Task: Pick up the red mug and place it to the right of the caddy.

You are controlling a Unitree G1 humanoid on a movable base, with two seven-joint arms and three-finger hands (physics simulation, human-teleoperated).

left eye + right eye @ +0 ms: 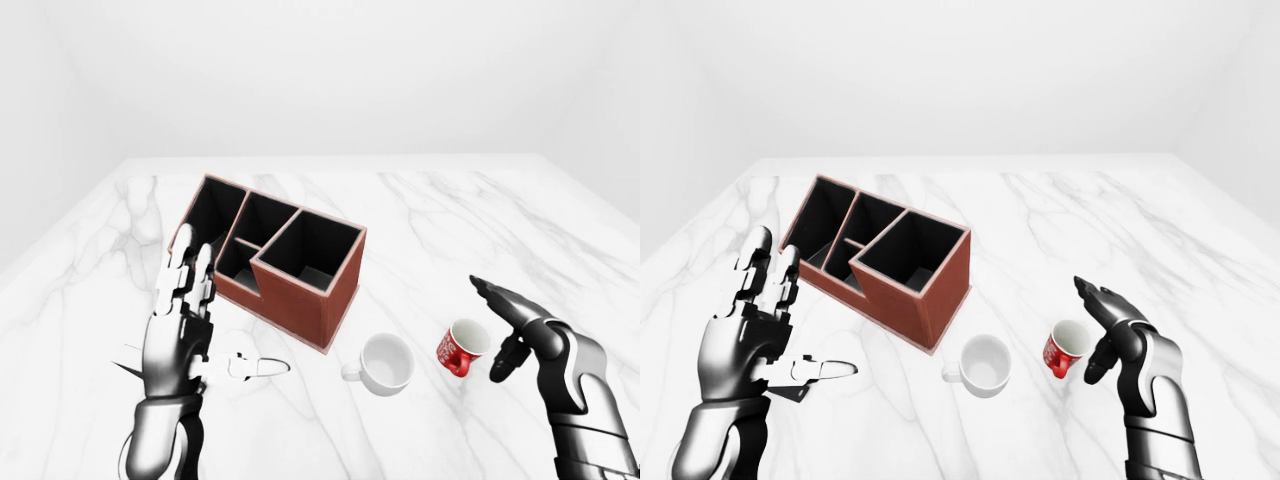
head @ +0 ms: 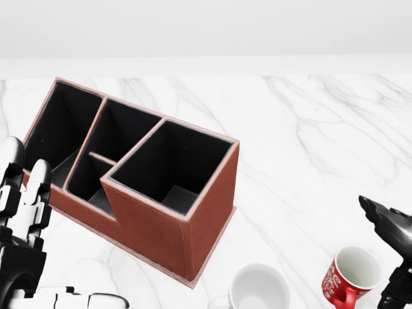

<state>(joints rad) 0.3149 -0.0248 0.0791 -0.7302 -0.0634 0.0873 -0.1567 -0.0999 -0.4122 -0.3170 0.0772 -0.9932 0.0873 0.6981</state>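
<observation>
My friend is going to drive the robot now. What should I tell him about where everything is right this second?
Right robot hand: open, fingers spread just right of the red mug, not gripping it.
Left robot hand: open, holding nothing, raised at the left of the caddy.
Red mug: upright on the marble table, right of the white mug, below and to the right of the caddy in the left-eye view.
Done: the right robot hand is at the mug.
Left: close the fingers round the red mug, lift it, set it down on the bare marble to the caddy's right.
</observation>
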